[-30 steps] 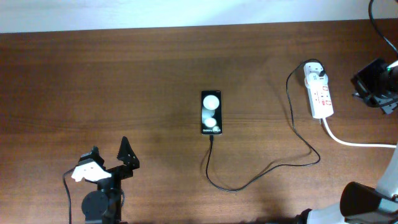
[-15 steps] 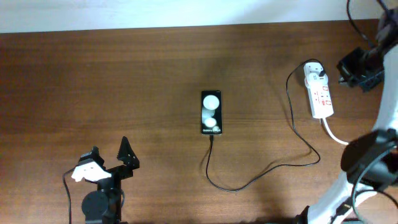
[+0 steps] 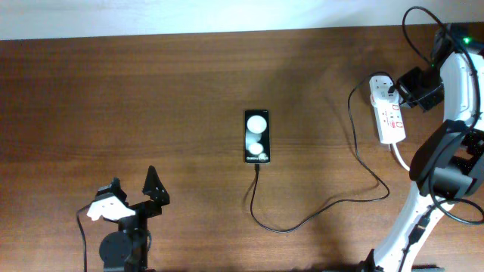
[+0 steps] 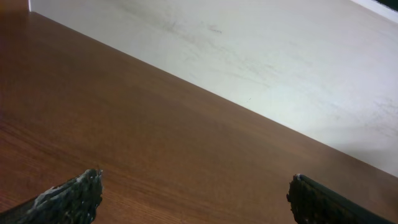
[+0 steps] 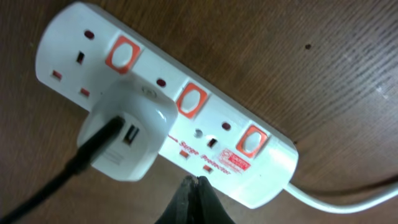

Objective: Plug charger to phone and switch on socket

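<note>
The right gripper [image 5: 194, 182], fingers pressed together on nothing, points its tips at the edge of the socket [image 5: 261, 158]. The charger [image 5: 124, 134] is plugged in just left of the tips, and its cable reaches the phone [image 3: 256, 137], well apart. The left gripper [image 4: 194, 193] is spread wide over the table [image 4: 155, 137].

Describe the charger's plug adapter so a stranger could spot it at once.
On the brown wooden table, look far right for the long white power strip with red switches. The white boxy plug adapter sits on its end away from the thick white cord; it alone rises off the strip and trails a thin black cable.
</note>
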`<state>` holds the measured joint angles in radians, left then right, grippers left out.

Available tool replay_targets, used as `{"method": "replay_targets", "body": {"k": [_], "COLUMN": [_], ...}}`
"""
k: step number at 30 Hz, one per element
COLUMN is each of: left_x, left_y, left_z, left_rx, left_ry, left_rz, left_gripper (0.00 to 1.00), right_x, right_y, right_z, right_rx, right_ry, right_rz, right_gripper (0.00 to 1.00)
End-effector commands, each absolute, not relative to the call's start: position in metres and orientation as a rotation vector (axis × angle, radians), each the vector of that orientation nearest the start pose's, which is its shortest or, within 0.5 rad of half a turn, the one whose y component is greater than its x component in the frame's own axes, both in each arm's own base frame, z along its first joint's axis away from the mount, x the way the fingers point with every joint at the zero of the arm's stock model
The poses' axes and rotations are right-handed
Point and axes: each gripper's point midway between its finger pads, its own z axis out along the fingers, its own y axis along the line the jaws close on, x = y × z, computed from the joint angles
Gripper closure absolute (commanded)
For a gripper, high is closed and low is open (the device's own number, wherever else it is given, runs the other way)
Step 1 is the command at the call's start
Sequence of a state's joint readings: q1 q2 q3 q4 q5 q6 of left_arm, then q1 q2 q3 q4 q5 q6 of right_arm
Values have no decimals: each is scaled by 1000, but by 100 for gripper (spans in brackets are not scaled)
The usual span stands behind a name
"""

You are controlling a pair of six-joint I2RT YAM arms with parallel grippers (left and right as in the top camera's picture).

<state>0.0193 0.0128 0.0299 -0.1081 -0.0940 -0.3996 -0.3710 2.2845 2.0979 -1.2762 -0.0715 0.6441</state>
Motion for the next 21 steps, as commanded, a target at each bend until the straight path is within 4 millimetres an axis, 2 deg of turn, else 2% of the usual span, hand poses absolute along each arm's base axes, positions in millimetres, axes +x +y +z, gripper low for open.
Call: {"method": "replay_targets", "body": {"k": [1, 3, 8, 13, 21], "left_x": [244, 244, 244, 244, 244], "left_y": [22, 22, 22, 22, 22], "left_z": [157, 157, 157, 157, 157], "left_rx": [-404, -404, -404, -405, -404], "left_ry": [1617, 1617, 1617, 1617, 1617], "left_rz": [-190, -190, -190, -190, -190], "left_gripper": [1, 1, 1, 1, 1], "right_x": [446, 448, 452, 452, 460], "right_y": [-165, -166, -167, -167, -170], "right_z": [78, 75, 68, 44, 34], "right_rx": [1516, 1530, 1526, 1554, 1548], "right_ry": [2632, 2615, 2606, 2637, 2620], "right_rz": [109, 112, 113, 106, 111], "right_gripper": [94, 91, 94, 96, 96]}}
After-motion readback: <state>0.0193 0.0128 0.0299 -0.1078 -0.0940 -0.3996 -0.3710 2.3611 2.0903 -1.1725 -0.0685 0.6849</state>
